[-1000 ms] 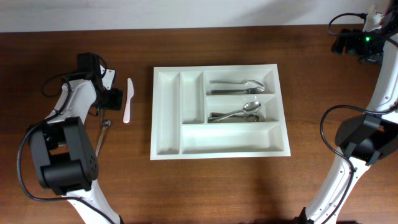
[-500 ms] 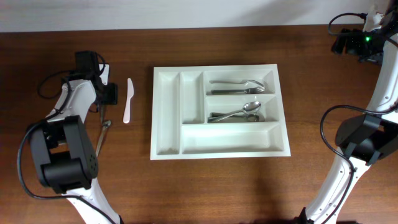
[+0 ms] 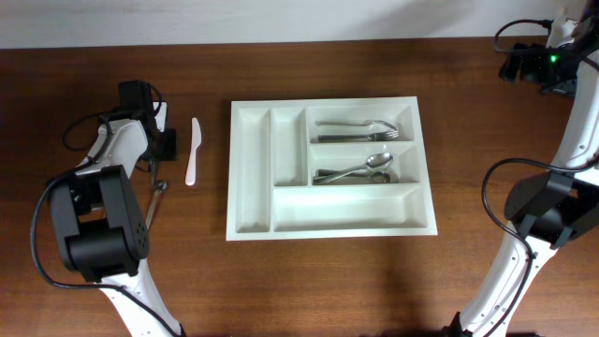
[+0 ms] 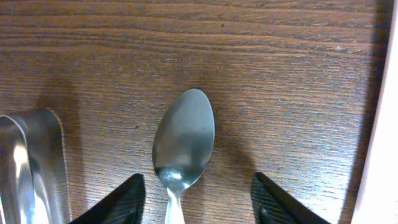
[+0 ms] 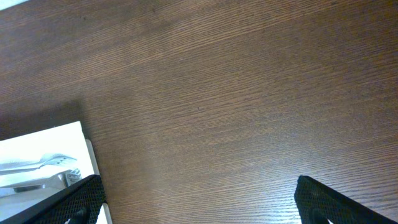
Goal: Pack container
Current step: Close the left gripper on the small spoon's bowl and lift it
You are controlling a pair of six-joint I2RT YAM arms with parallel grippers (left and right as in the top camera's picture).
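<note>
desk (image 3: 328, 281): dark brown wood grain; everything lies on it.
wall (image 3: 281, 19): pale strip along the desk's far edge.
plastic knife (image 3: 193, 150): white, flat on the desk, left of the container (image 3: 251, 178) and apart from it, running front to back.
spoon (image 4: 185, 140): metal, on the desk, with the handle leaving the bottom of the left wrist view.
metal piece (image 4: 31, 165): shiny, rounded end, beside the spoon, not touching it; kind unclear.
slim utensil (image 3: 154, 203): metal, slanted, left of the plastic knife; too small to identify.
forks (image 3: 360, 129): far right compartment, tines pointing right.
spoons (image 3: 360, 171): compartment just nearer, bowls pointing right.
</note>
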